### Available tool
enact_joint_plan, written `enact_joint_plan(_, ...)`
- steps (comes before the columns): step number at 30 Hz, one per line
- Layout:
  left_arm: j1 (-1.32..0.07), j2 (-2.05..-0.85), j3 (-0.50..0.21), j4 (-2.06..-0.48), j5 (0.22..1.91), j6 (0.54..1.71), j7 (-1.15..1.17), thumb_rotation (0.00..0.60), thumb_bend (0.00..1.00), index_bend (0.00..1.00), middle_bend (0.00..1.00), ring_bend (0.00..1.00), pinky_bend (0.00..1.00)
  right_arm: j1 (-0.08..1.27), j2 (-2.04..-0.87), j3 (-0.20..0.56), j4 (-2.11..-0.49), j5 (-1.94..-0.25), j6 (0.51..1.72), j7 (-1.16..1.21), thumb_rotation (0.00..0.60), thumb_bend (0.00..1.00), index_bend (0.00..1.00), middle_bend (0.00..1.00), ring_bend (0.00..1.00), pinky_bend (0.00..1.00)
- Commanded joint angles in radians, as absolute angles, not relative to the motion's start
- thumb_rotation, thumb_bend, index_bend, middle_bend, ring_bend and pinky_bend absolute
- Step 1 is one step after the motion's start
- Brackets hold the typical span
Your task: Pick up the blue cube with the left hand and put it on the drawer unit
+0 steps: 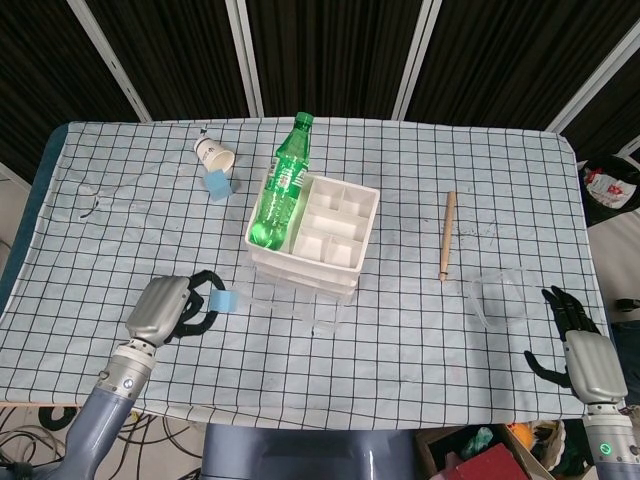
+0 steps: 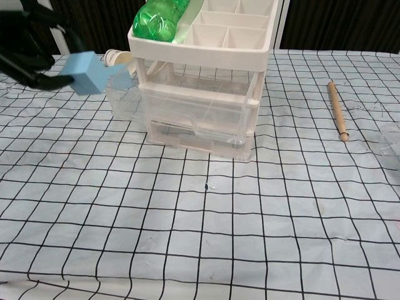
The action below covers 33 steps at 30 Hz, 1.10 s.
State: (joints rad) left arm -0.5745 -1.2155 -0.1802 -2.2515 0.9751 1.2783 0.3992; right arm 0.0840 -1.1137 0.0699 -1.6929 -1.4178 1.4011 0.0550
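My left hand (image 1: pixel 165 308) holds the blue cube (image 1: pixel 223 300) at its fingertips, raised well above the table, left of the drawer unit (image 1: pixel 310 232). In the chest view the cube (image 2: pixel 85 72) hangs at upper left, level with the unit's top tray (image 2: pixel 206 39), with the dark fingers (image 2: pixel 25 44) behind it. The white unit has a compartmented top and clear drawers; a green bottle (image 1: pixel 279 189) lies along its left side. My right hand (image 1: pixel 578 350) rests open at the table's front right corner.
A second blue cube (image 1: pixel 218 185) and a tipped paper cup (image 1: pixel 213 153) lie behind the unit on the left. A wooden stick (image 1: pixel 448 236) lies to the right, and a clear plastic container (image 1: pixel 503 297) sits near my right hand.
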Motion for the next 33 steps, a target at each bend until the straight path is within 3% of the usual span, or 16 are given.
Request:
enact_joint_plan(1, -0.581, -1.208, -0.206, -2.273, 0.989, 1.272, 0.378, 0.6, 0.4, 0.52, 1.0, 1.0, 0.97, 0.084, -1.114, 0.07, -1.693, -1.418, 1.401, 0.055, 0.6, 0.24, 0.0, 0.0, 0.01, 0.19)
enact_joint_plan(10, -0.694, -1.36, -0.292, -2.187, 0.909, 1.256, 0.419, 0.6, 0.36, 0.5, 1.0, 1.0, 0.97, 0.086, -1.114, 0.072, -1.691, -1.412, 1.397, 0.057, 0.6, 0.24, 0.0, 0.0, 0.01, 0.19)
enact_joint_plan(19, -0.803, -1.523, -0.32, -2.057, 0.748, 1.278, 0.541, 0.6, 0.22, 0.42, 1.0, 1.0, 0.97, 0.087, -1.112, 0.073, -1.69, -1.41, 1.392, 0.064, 0.6, 0.24, 0.0, 0.0, 0.01, 0.19)
enact_joint_plan(29, -0.781, -1.513, -0.287, -2.11, 0.777, 1.322, 0.541, 0.6, 0.21, 0.42, 1.0, 1.0, 0.97, 0.087, -1.111, 0.071, -1.691, -1.411, 1.391, 0.064, 0.6, 0.24, 0.0, 0.0, 0.01, 0.19)
enact_joint_plan(33, -0.751, -1.474, -0.269, -2.148, 0.819, 1.332, 0.512, 0.6, 0.26, 0.43, 1.0, 1.0, 0.97, 0.086, -1.111, 0.071, -1.691, -1.412, 1.393, 0.062, 0.6, 0.25, 0.0, 0.0, 0.01, 0.19)
